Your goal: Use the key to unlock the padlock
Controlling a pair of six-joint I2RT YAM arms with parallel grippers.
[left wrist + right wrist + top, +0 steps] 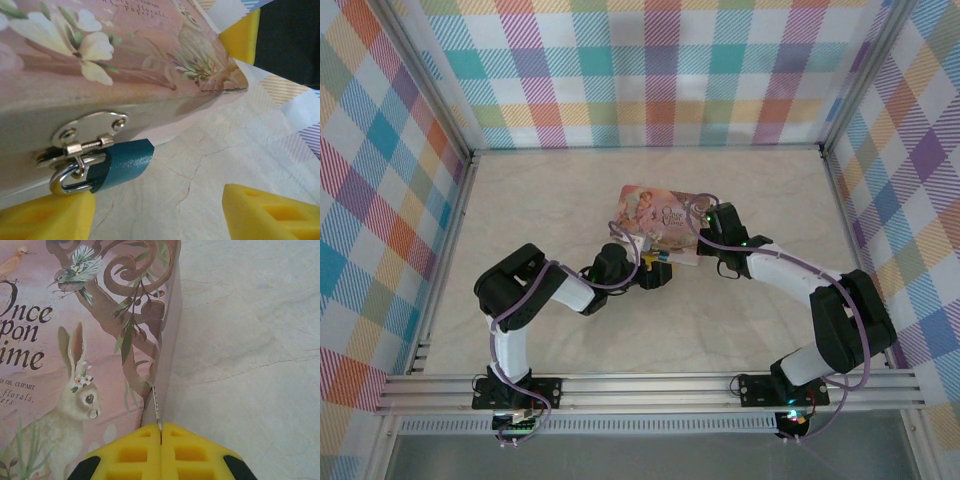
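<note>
1. The padlock (122, 162): teal painted body and shiny curved shackle, hanging from the silvery hasp (90, 131) of the pink floral tin (125, 50), above the marbled bench (210, 160).
2. The left gripper (160, 215): blocky yellow fingers spread apart, one just beneath the shackle.
3. The right gripper (161, 450): closed, pinching the thin silvery key (157, 407) by the tin's edge.

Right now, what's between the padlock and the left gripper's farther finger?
Only bare marbled tabletop, in the left wrist view. The padlock hangs on the tin's hasp beside one yellow finger; the other finger stands clear across it.

A lab test cell: aluminium frame rails (650, 385), plaid fabric walls (650, 70), marble-patterned tabletop (720, 330).
</note>
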